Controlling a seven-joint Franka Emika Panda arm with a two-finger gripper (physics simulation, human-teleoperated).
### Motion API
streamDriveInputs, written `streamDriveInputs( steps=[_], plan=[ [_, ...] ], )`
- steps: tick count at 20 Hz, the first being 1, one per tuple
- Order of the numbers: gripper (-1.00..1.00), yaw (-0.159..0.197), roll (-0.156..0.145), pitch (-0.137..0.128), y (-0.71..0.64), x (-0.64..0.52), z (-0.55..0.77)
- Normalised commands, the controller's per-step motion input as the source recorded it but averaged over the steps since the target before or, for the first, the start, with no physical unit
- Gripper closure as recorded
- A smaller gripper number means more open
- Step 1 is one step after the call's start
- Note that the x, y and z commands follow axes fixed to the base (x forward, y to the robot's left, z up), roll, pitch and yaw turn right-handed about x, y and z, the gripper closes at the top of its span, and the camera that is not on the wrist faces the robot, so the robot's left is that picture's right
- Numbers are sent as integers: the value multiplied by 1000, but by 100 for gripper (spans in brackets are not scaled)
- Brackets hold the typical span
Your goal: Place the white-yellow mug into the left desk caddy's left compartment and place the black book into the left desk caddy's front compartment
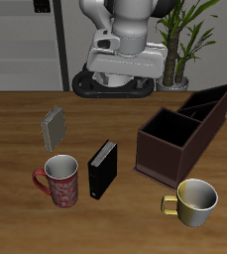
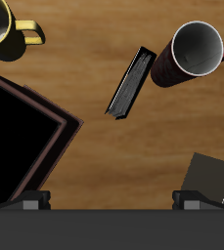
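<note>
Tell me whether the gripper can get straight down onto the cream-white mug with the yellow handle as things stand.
Probably yes. The cream-white mug with the yellow handle stands upright and apart near the table's front edge, clear of the dark maroon desk caddy and the black book. Nothing sits above it; the gripper is raised over the table.

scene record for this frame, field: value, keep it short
mug: upright on the table, near its front edge, outside the caddy
black book: standing on the table, between the red mug and the caddy
caddy: compartments that show look empty
grey book: standing, farther back than the red mug
hand: above the table, holding nothing; fingers barely in view
task: neither item placed yet
</note>
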Motion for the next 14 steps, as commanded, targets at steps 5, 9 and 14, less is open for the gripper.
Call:
streamDriveInputs(
  steps=[5, 9, 14],
  plan=[
    [-100, 26, 11, -51, 248, 307, 58],
    [-100, 1, 64, 3, 288, 332, 43],
    [-100, -3, 61, -41, 254, 342, 77]
  ],
)
